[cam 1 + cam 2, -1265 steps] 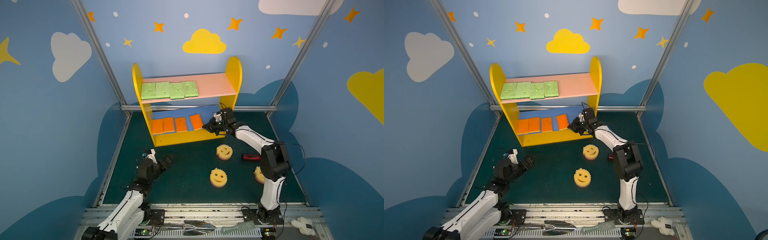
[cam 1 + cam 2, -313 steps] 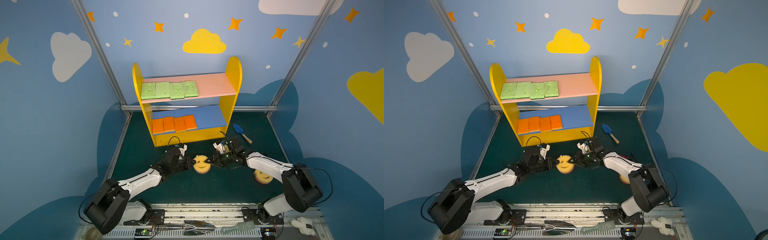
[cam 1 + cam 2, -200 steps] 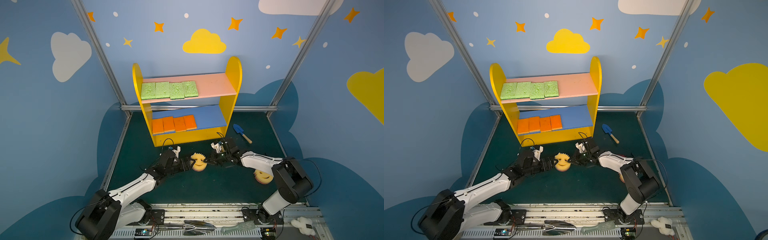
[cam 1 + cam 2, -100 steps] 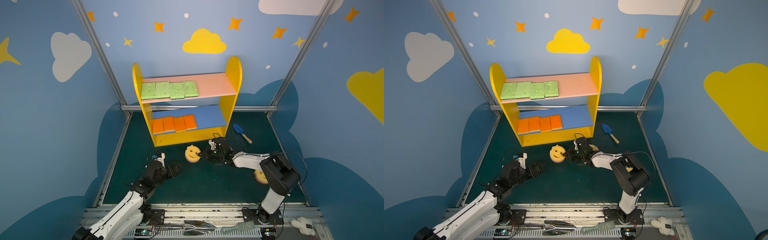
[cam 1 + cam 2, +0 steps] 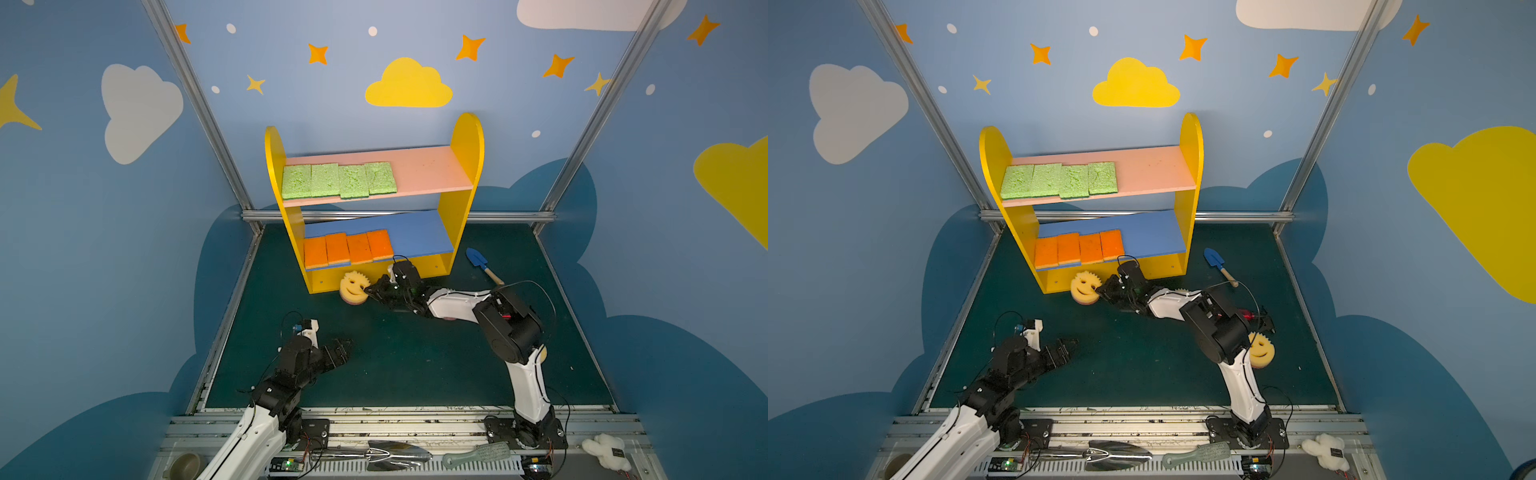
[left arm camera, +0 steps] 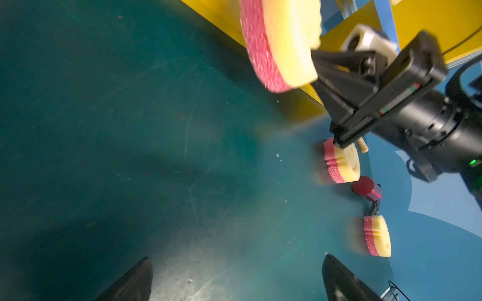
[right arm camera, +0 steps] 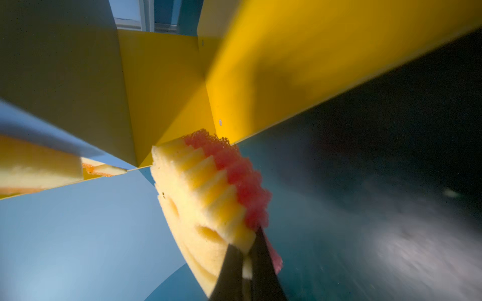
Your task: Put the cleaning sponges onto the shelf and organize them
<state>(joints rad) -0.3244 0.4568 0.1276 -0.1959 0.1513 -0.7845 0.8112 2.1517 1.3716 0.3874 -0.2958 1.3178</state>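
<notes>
Once left jaws withdrew, smiley sponge (image 5: 354,286) moved nearer shelf (image 5: 467,137).

The left arm (image 5: 249,436) and right arm (image 5: 530,386) look like the same kit: glossy white shells (image 5: 453,305) between chunky black joint housings (image 5: 513,332), with thin black cables (image 5: 530,281) trailing around. The left wrist has a little white block (image 5: 309,328) on it. The right gripper (image 6: 317,66) is matte black and angular, with tiny red and green stripes (image 6: 399,100) and a green light (image 6: 473,163) further back.
</notes>
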